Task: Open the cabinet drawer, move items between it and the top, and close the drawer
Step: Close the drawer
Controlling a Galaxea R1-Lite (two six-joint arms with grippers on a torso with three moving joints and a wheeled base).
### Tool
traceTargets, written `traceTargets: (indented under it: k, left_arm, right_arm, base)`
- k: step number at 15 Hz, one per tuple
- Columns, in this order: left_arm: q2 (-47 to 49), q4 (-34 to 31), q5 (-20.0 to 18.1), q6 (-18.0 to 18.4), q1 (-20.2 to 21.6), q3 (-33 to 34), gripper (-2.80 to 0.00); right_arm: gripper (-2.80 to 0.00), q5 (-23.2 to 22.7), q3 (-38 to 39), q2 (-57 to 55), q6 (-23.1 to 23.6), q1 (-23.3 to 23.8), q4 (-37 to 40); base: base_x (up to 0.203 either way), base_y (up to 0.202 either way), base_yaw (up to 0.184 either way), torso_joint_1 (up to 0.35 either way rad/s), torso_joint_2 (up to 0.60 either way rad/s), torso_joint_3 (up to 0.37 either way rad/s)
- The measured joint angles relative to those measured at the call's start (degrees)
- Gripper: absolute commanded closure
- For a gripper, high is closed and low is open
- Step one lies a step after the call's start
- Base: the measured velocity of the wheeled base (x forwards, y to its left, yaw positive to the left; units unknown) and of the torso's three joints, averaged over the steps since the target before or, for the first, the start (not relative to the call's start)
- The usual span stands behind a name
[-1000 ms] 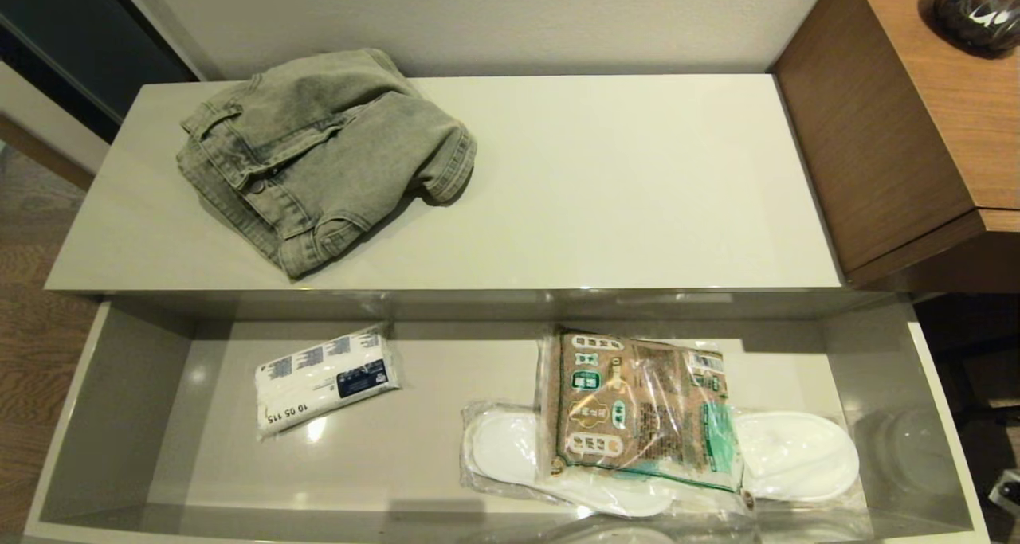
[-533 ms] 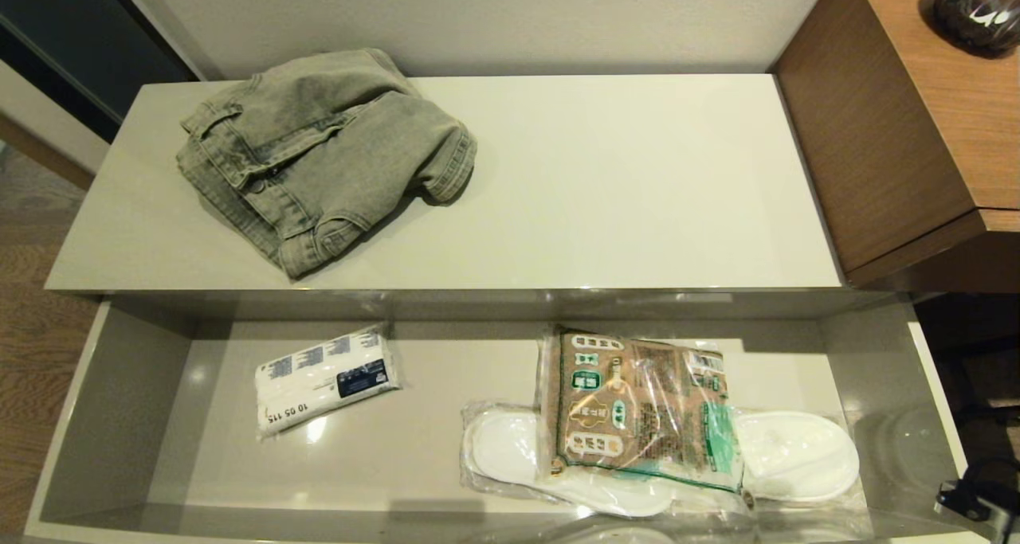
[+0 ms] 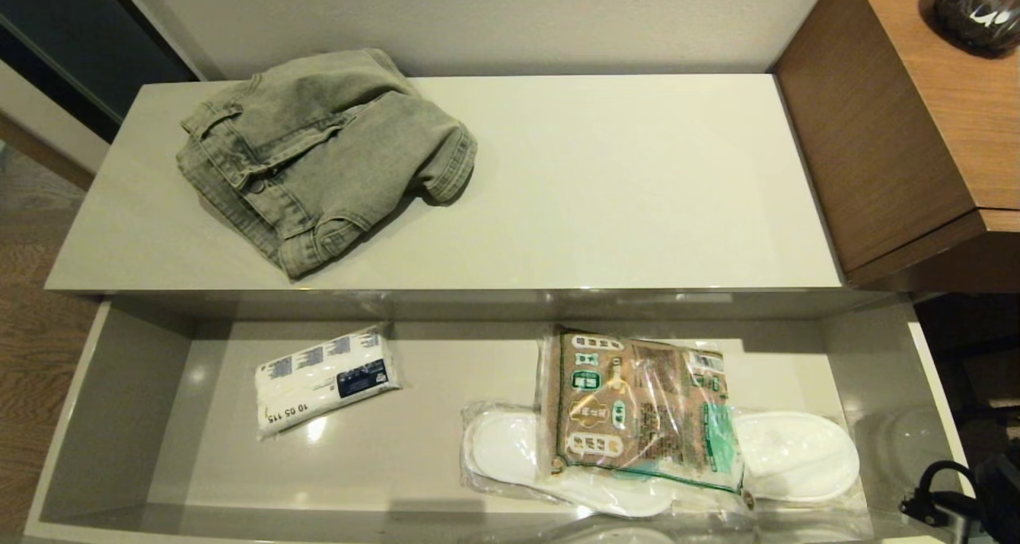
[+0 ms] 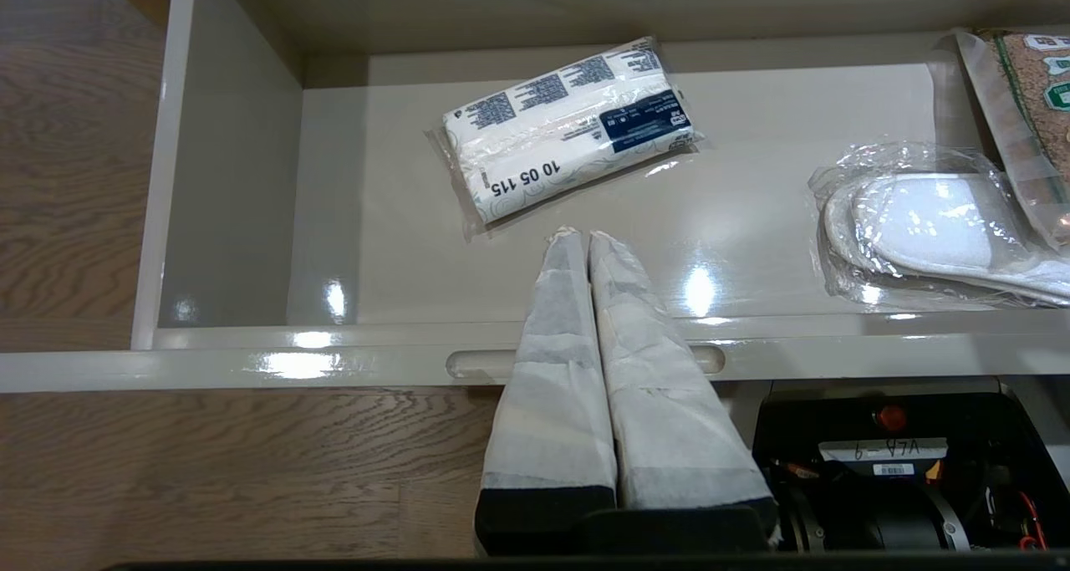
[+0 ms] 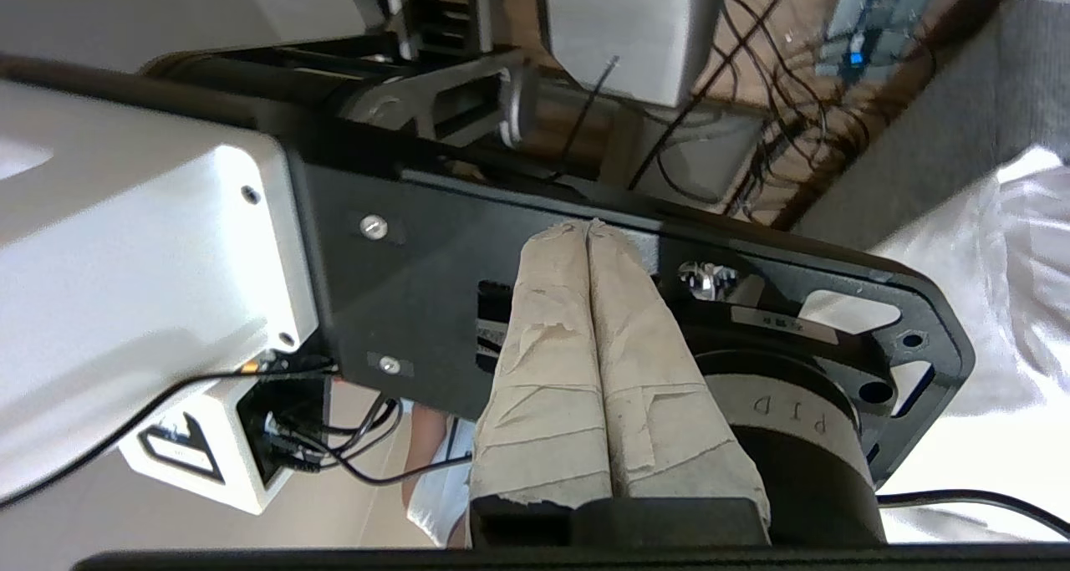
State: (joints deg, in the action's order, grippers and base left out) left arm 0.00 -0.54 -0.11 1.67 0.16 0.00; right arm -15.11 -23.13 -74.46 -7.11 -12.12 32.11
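Both grippers were seen pressed together, empty: the left gripper (image 4: 577, 235) just short of the white pack (image 4: 568, 128) in the opened cabinet drawer (image 3: 119, 416); the right gripper (image 5: 589, 228) had moved slightly, the packet (image 3: 641, 408) still unreached, jeans (image 3: 319, 154) on the top (image 3: 637, 185).

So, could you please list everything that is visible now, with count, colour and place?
jeans: 1, faded grey, folded on the top's left part
top: 1, cream-grey
drawer: 1, grey-beige, open
white pack: 1, dark label, drawer's left half
packet: 1, brown with green-white labels, lying over the slippers
slippers: white, in clear wrap, drawer's right half
desk: 1, brown, right
dark object: 1, on the desk
left end effector: shut, over the drawer's front
right end effector: shut, beside the robot's body
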Motion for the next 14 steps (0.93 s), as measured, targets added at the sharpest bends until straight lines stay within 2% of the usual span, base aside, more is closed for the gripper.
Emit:
traceTargets:
  k: [5, 9, 14]
  left_arm:
    - [0.0, 0.0, 0.0, 0.0, 0.0, 0.0, 0.0]
    - [0.0, 0.0, 0.0, 0.0, 0.0, 0.0, 0.0]
    - [0.0, -0.1, -0.1, 0.0, 0.0, 0.0, 0.0]
  right_arm:
    - [0.0, 3.3, 1.0, -6.2, -7.5, -4.5, -5.3]
    - [0.0, 4.0, 1.6, -10.1, -14.7, -9.7, -14.0]
    - [0.0, 8.3, 1.6, -13.1, -24.1, -14.5, -23.2]
  base:
    - [0.0, 0.0, 0.0, 0.0, 0.0, 0.0]
    - [0.0, 0.0, 0.0, 0.0, 0.0, 0.0]
    - [0.0, 0.0, 0.0, 0.0, 0.0, 0.0]
